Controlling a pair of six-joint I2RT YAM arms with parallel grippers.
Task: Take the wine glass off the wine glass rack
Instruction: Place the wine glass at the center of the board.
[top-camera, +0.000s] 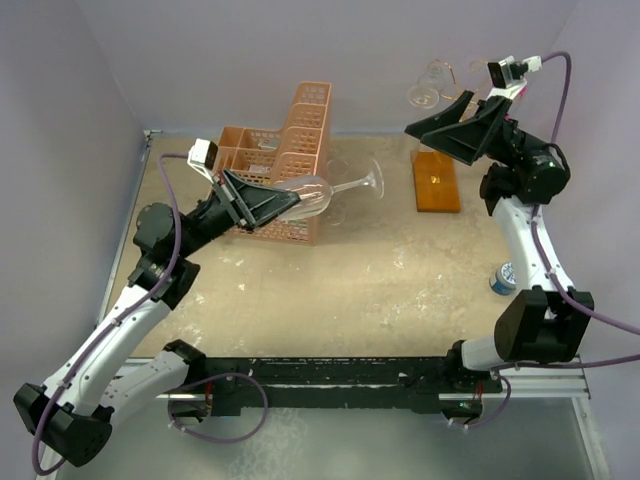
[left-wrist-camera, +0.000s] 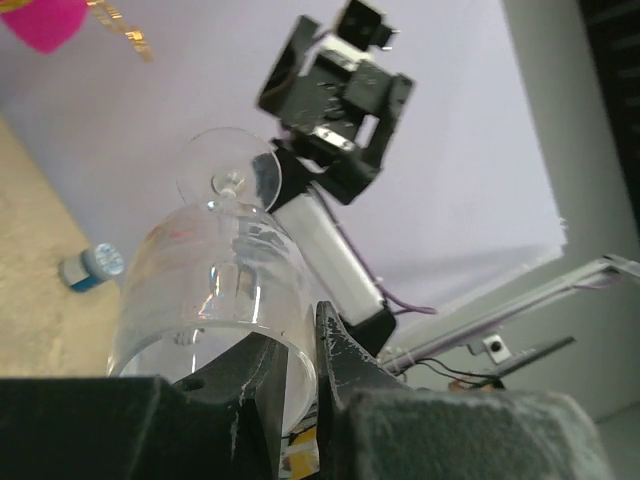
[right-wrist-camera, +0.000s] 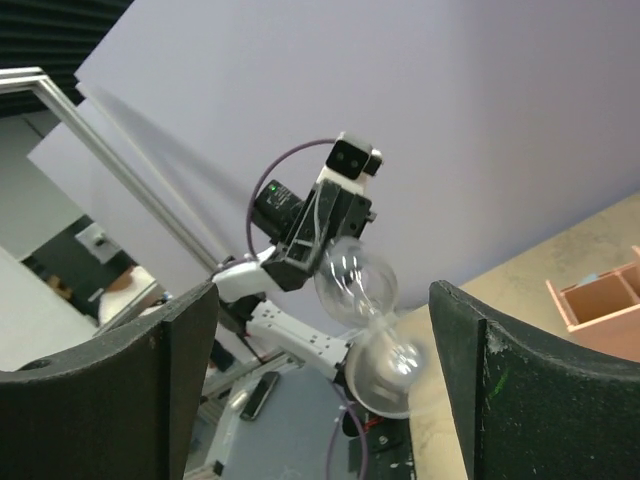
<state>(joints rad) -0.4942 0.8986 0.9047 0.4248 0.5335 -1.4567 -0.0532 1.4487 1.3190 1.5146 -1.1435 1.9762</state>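
The wine glass (top-camera: 312, 193) lies sideways in the air in front of the basket, foot (top-camera: 375, 180) pointing right. My left gripper (top-camera: 285, 203) is shut on its rim. In the left wrist view the fingers (left-wrist-camera: 345, 355) pinch the glass wall, with the bowl (left-wrist-camera: 215, 290) and foot (left-wrist-camera: 228, 180) beyond them. The wine glass rack's orange base (top-camera: 436, 180) sits at the back right, and another clear glass (top-camera: 424, 92) hangs above it. My right gripper (top-camera: 435, 135) hovers open over the base, holding nothing. Through its wide jaws the right wrist view shows the held glass (right-wrist-camera: 365, 320) farther off.
A peach lattice basket (top-camera: 285, 150) stands at the back centre, just behind the left gripper, and its corner shows in the right wrist view (right-wrist-camera: 600, 300). A small blue-capped bottle (top-camera: 503, 278) stands beside the right arm. Purple walls close the back and sides.
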